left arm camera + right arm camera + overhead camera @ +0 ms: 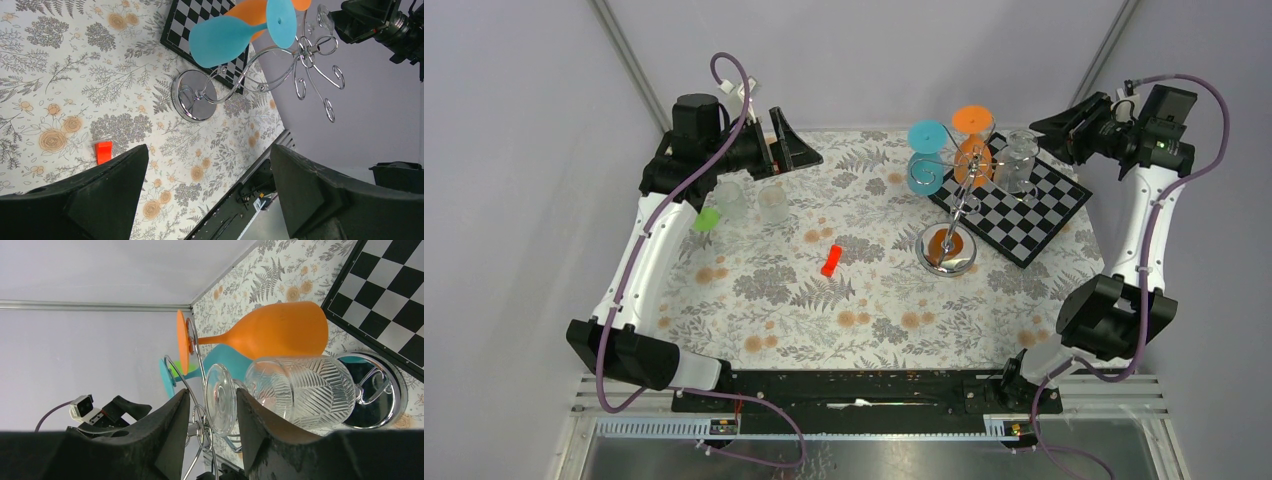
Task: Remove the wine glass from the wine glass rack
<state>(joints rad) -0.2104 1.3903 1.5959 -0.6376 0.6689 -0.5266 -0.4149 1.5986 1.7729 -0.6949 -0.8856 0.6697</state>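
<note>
The silver wine glass rack [946,250] stands right of centre, its disc base [372,397] beside the chequered board. Three glasses hang upside down from its wire arms: a teal one [927,155], an orange one [972,140] and a clear cut-pattern wine glass [1018,162]. My right gripper [1038,128] is at that clear glass. In the right wrist view its jaws [213,392] stand part open around the glass's round foot [220,400], with a rack wire between them too. The bowl [305,390] lies beyond the right finger. My left gripper [789,140] hangs open at the back left, holding nothing [209,150].
A black-and-white chequered board [1024,205] lies at the back right under the hanging glasses. A small red block [830,260] lies mid-table. Two clear glasses [729,198] [773,200] and a green piece [707,219] sit under the left arm.
</note>
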